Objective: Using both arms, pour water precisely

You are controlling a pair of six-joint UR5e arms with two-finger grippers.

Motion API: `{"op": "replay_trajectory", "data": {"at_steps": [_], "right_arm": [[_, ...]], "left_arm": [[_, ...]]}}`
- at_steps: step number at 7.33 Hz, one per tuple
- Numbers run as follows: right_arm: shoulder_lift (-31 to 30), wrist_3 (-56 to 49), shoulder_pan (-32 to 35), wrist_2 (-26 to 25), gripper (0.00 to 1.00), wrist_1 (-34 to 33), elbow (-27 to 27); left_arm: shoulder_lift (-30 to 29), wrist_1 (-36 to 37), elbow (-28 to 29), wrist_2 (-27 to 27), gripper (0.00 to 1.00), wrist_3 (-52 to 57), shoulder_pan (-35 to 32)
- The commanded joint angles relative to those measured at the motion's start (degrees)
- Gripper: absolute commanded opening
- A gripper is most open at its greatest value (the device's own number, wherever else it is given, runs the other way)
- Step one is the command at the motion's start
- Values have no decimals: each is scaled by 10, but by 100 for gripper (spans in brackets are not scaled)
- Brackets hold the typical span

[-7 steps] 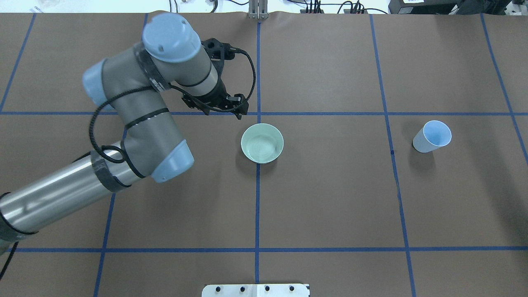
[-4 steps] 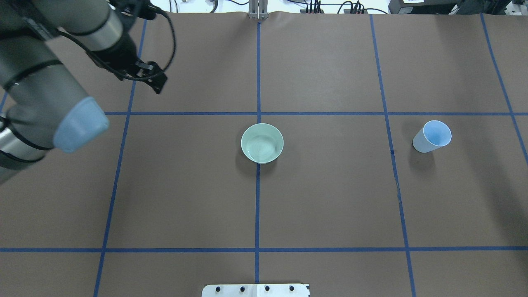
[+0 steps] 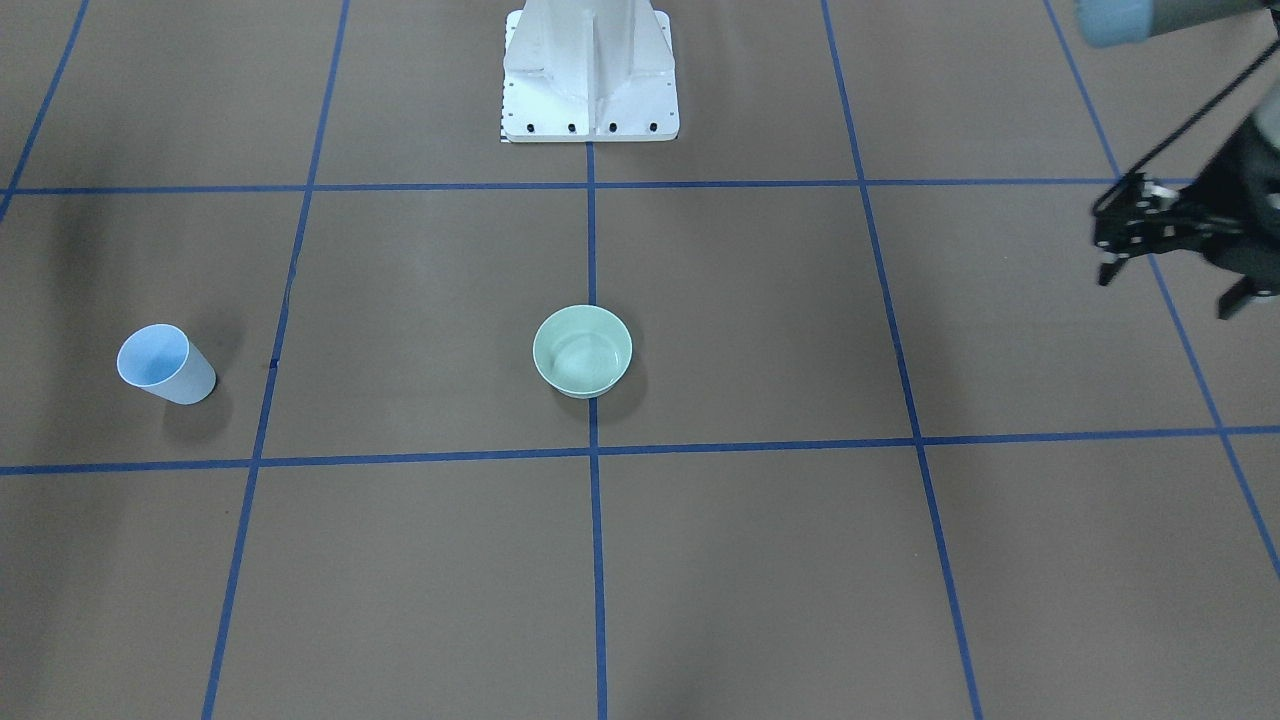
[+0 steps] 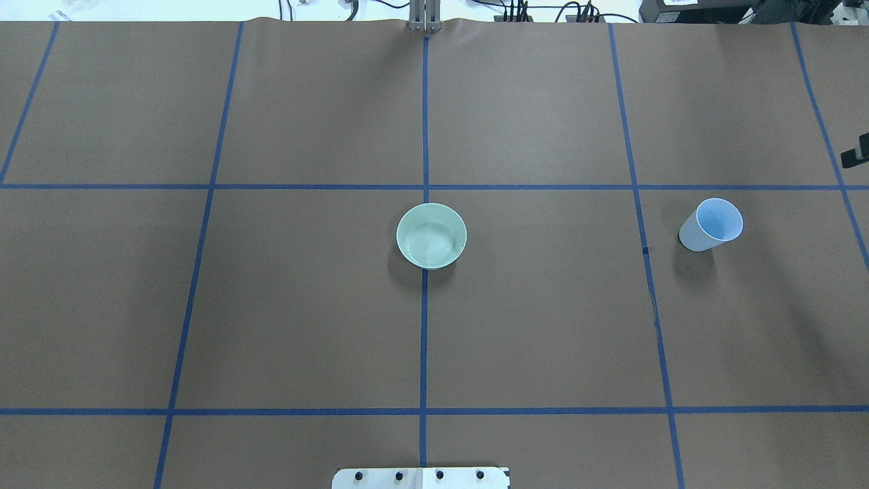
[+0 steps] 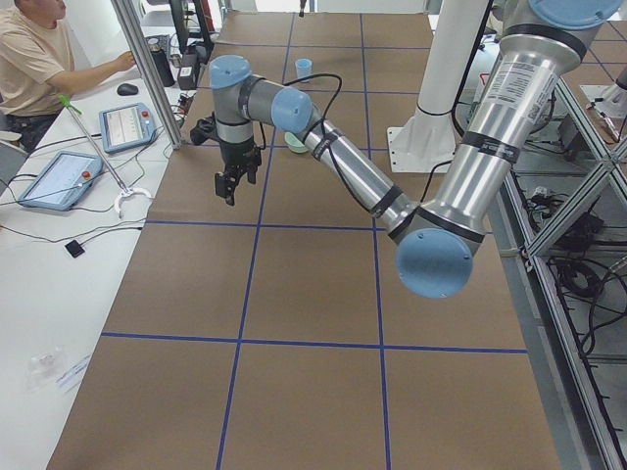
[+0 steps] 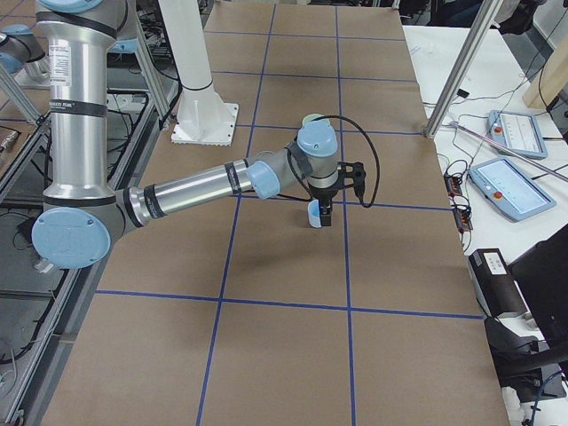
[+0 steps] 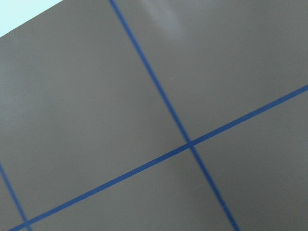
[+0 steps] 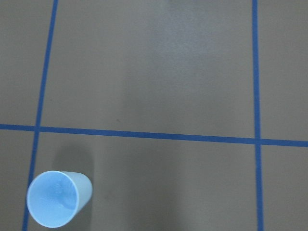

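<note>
A pale green bowl (image 4: 431, 236) stands at the table's middle; faint ripples of water (image 4: 428, 242) show in it. It also shows in the front view (image 3: 582, 351). A light blue cup (image 4: 711, 224) stands upright to the right, also in the right wrist view (image 8: 57, 198); I cannot tell if it holds water. My left gripper (image 3: 1170, 290) hangs open and empty far to the robot's left of the bowl. My right gripper (image 6: 326, 217) hovers close by the cup (image 6: 313, 213); it is open.
The brown table cover (image 4: 543, 326) carries a grid of blue tape lines. The white pedestal (image 3: 589, 70) stands at the robot's side of the table. Operator tables with tablets (image 5: 127, 122) and a seated person (image 5: 29, 59) lie beyond the far edge.
My left arm has swung from beside the bowl to the left and out of the overhead view. A black sliver has come in at that view's right edge.
</note>
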Motion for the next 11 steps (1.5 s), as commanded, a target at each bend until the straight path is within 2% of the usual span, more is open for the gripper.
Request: {"op": "replay_trajectory", "data": {"at_steps": [1,2,4,5,7,8,9,11], "right_arm": [[-7,96,-62,-30,100,3,65],[-7,146,-105,-74,100,3,88],[-8,310,-215,-219,100,7,121],[-14,388,-278,-315,100,7,129],[-47,523,-416,-546,100,5,131],[-65,574,-467,-628,100,4,130],[-66,628,-517,-706,100,1,115],[-59,693,-567,-823,100,0,47]], "left_arm": [[107,-94,27,-9,100,80,-104],[119,-97,37,-9,100,87,-109],[137,-97,33,-8,100,87,-110],[137,-97,35,-8,100,87,-110],[158,-97,35,-8,100,87,-110],[162,-97,33,-8,100,87,-111],[162,-97,32,-8,100,87,-111],[162,-97,31,-9,100,87,-112]]}}
